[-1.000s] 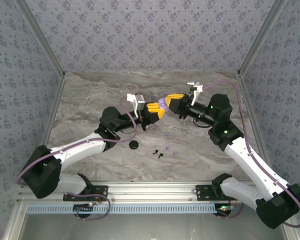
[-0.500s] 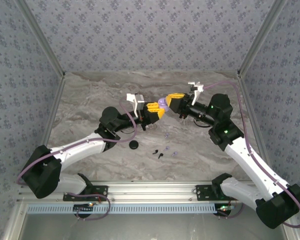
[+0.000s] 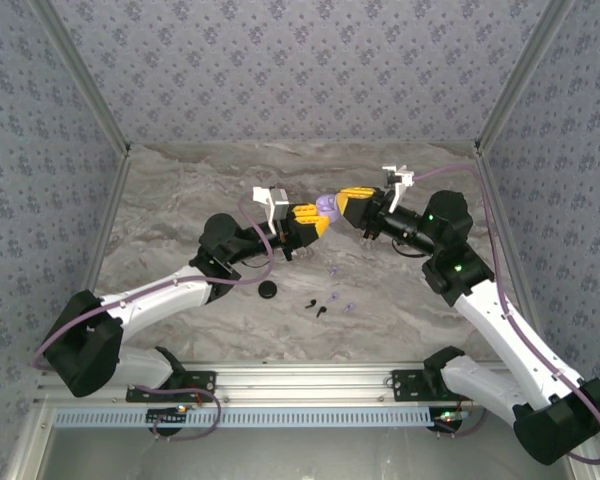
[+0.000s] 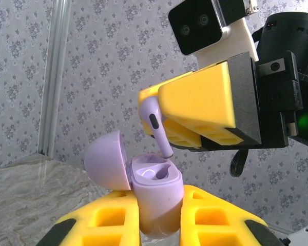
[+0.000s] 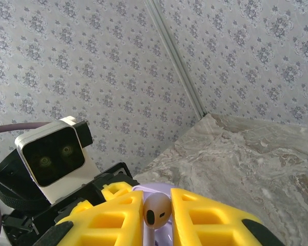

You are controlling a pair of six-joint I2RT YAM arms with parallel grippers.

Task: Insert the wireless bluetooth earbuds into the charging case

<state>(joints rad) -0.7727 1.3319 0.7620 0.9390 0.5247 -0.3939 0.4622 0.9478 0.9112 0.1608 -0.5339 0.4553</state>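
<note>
Lilac earbud (image 4: 155,123) sits pinched in the right fingers (image 4: 200,97), stem tip just over the open lilac case (image 4: 156,197) clamped by the left fingers (image 4: 215,220); the right arm (image 3: 500,310) has swung slightly outward.

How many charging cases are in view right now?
2. The open lilac case is clamped in the left gripper; a black round case lies on the table beside the left arm. Another may be hidden under the arms.

The right pincer (image 5: 157,218) pinches a lilac earbud (image 5: 157,209).
</note>
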